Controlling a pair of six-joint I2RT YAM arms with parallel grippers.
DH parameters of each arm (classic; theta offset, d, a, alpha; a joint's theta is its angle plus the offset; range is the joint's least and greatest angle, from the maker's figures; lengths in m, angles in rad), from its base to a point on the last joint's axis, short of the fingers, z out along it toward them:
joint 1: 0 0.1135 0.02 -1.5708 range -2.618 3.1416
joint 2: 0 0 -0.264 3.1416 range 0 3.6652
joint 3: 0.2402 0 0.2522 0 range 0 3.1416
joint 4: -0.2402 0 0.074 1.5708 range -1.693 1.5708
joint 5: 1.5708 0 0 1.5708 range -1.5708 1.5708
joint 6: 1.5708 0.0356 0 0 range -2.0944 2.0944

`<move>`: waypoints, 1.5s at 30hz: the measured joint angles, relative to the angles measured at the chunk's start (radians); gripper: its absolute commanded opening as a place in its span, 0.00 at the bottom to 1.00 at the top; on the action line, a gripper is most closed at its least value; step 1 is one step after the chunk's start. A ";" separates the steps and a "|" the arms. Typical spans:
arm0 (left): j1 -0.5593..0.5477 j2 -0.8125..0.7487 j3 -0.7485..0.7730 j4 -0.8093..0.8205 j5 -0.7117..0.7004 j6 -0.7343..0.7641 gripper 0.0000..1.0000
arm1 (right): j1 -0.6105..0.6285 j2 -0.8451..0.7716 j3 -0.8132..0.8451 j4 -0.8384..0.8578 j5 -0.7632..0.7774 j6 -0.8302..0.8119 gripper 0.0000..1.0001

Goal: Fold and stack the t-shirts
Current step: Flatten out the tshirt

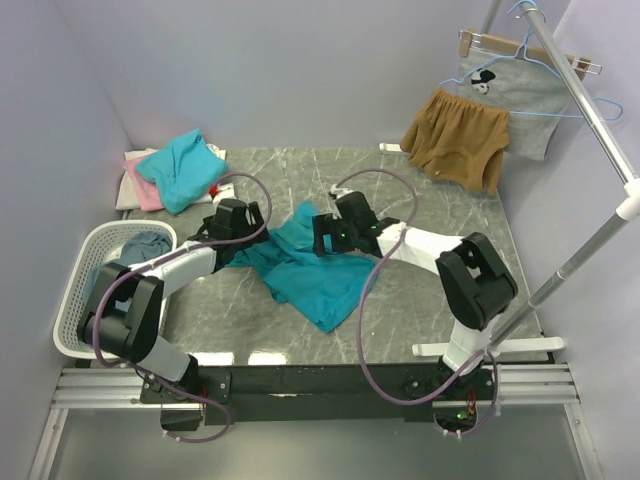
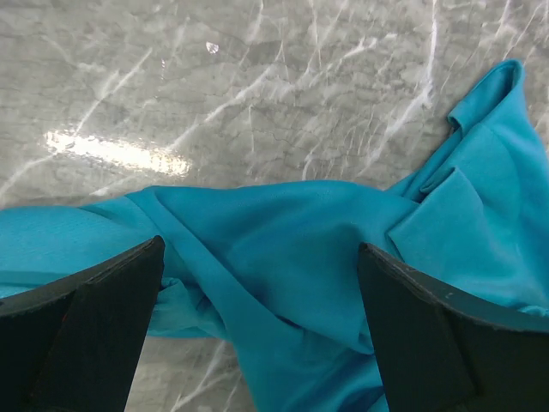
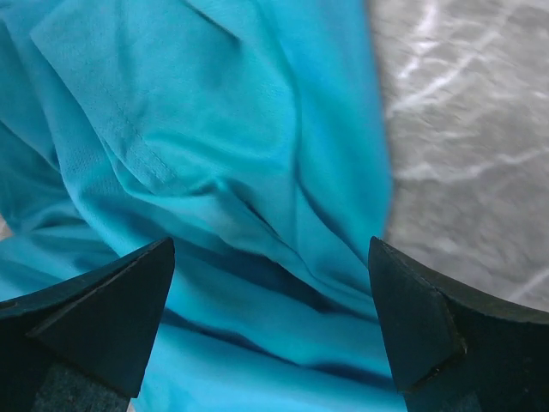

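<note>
One slate-blue tee (image 1: 145, 246) sits in my white plastic basket (image 1: 72, 285). Right of it, left claw (image 2: 262, 249) and right claw (image 3: 270, 245) hang wide open, empty, over a crumpled teal tee (image 1: 310, 275).

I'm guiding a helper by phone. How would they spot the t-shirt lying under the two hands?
Find the grey marble table. At its middle, under the open left hand and right hand, lies a crumpled teal t-shirt. Unlike the second teal t-shirt on the far-left pile, it sprawls alone on marble.

Teal t-shirt (image 1: 310, 280) partly under right arm (image 1: 400, 240), slate-blue garment (image 1: 143, 245) sunk in basket (image 1: 75, 300), grey garment's (image 1: 520, 95) print unreadable
</note>
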 measured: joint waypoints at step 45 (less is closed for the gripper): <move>-0.014 -0.767 0.208 -0.493 0.257 -0.010 0.01 | 0.062 -1.009 0.016 -0.370 0.359 -0.006 0.00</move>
